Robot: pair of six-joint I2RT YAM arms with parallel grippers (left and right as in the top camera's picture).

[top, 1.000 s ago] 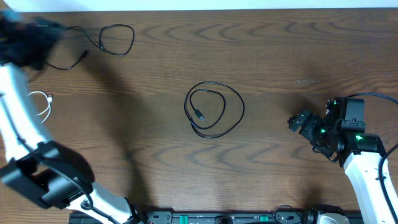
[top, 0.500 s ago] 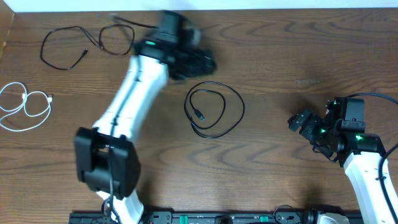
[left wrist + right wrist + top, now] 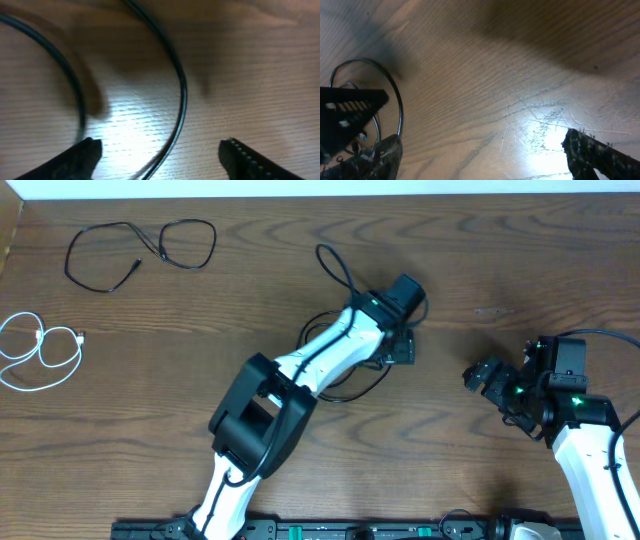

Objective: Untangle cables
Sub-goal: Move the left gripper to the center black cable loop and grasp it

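Observation:
A black cable (image 3: pixel 322 358) lies coiled at the table's middle, partly hidden under my left arm. My left gripper (image 3: pixel 402 352) hovers over the coil's right edge. In the left wrist view the left gripper (image 3: pixel 160 152) is open, with one strand of the coil (image 3: pixel 181 95) running between the fingertips. A second black cable (image 3: pixel 140 248) lies separate at the far left. The white cable (image 3: pixel 40 348) lies apart at the left edge. My right gripper (image 3: pixel 478 377) is open and empty, right of the coil. Its wrist view shows the coil (image 3: pixel 397 102) at the left, away from the right gripper (image 3: pixel 482 152).
The left arm's own thicker black cable (image 3: pixel 335 265) loops above the coil. The left arm lies diagonally from the front edge to the middle. The right arm's base is at the front right. The table (image 3: pixel 520 260) is dark wood.
My left arm has swung from the far left corner across the table to the right and now sits over the middle coil. The right arm has not moved.

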